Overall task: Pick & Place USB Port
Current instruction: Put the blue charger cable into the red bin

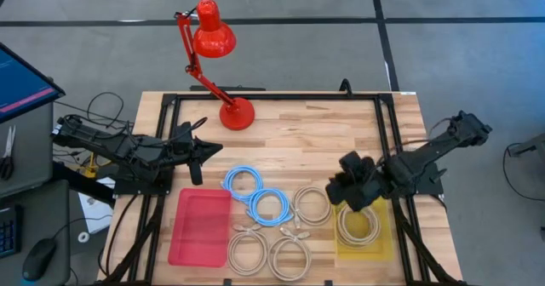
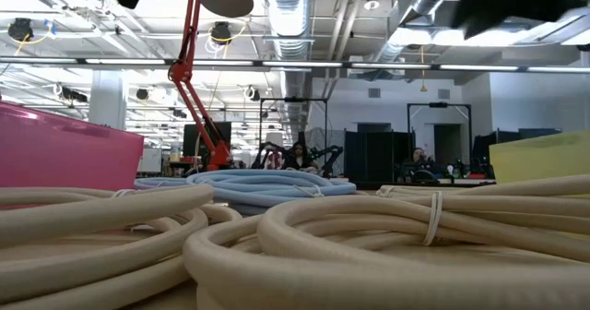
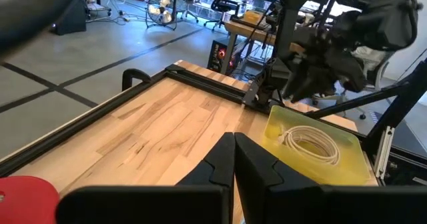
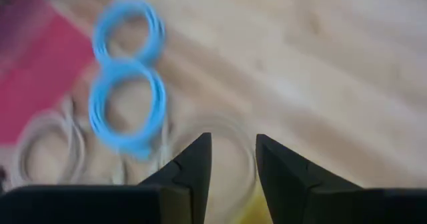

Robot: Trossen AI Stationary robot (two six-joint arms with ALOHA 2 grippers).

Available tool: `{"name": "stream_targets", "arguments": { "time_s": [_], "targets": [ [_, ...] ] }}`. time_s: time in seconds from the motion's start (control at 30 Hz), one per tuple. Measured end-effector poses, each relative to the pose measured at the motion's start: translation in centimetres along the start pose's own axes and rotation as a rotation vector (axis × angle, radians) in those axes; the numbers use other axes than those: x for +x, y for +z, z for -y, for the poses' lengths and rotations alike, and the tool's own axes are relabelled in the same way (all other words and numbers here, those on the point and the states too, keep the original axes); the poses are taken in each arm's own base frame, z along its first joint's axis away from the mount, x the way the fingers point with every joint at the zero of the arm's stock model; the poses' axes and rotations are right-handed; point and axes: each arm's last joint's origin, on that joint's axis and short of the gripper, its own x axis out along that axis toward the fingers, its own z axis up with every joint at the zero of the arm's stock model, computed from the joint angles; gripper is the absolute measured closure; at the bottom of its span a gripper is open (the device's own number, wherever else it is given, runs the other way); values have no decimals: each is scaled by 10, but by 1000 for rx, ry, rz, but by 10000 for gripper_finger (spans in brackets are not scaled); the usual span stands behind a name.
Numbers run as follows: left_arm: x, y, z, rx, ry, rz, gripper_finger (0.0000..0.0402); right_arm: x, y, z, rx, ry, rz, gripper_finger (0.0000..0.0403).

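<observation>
R gripper [image 1: 347, 186] hangs over the table's right part, just left of the yellow tray [image 1: 385, 243], fingers spread w/ a clear gap, nothing between them; in its wrist view the fingertips [image 4: 200, 147] sit above a blurred beige coil, w/ two blue coils [image 4: 127, 104] and the pink tray [image 4: 40, 64] beyond. L gripper [image 1: 200, 150] waits at the table's left side near the lamp [image 1: 223, 65] base, fingers pressed together, pointing toward the table's middle. One beige cable coil [image 1: 358, 225] lies flat inside the yellow tray; left wrist view shows it [image 3: 310, 143] as a flat loop in the tray's middle, round, so no clear long axis. On bare wood: two blue coils [image 1: 255, 194] touching each other, lined up diagonally between the trays; a beige coil [image 1: 312, 204] just left of the yellow tray; two more beige coils [image 1: 271, 254] near the front edge, beside the pink tray [image 1: 199, 226]. Connector ends too small to tell which way they point.
</observation>
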Motion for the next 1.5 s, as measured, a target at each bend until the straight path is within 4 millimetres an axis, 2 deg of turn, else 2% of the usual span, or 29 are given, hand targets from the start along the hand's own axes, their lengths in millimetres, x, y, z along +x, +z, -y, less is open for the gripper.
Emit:
{"name": "stream_targets", "arguments": {
  "time_s": [0.2,0.33,0.6,0.77,0.93,1.3,1.5],
  "targets": [
    [4,0,-3,-113,28,0,395,8,18,2,-27,-30,104,296],
    [9,-3,-4,-92,48,-31,394,13,26,5,-26,-59,113,296],
    [24,-5,-7,36,87,-325,395,19,35,10,-19,-94,120,295],
    [43,-17,-13,52,100,-499,387,21,39,12,-1,-111,125,295],
    [61,-28,-15,123,129,-579,351,22,41,13,5,-115,127,295],
    [89,-50,-20,161,167,-713,230,22,41,13,-13,-118,127,295],
    [105,-70,-19,161,125,-835,209,23,42,14,-18,-126,141,295]
  ]
}}
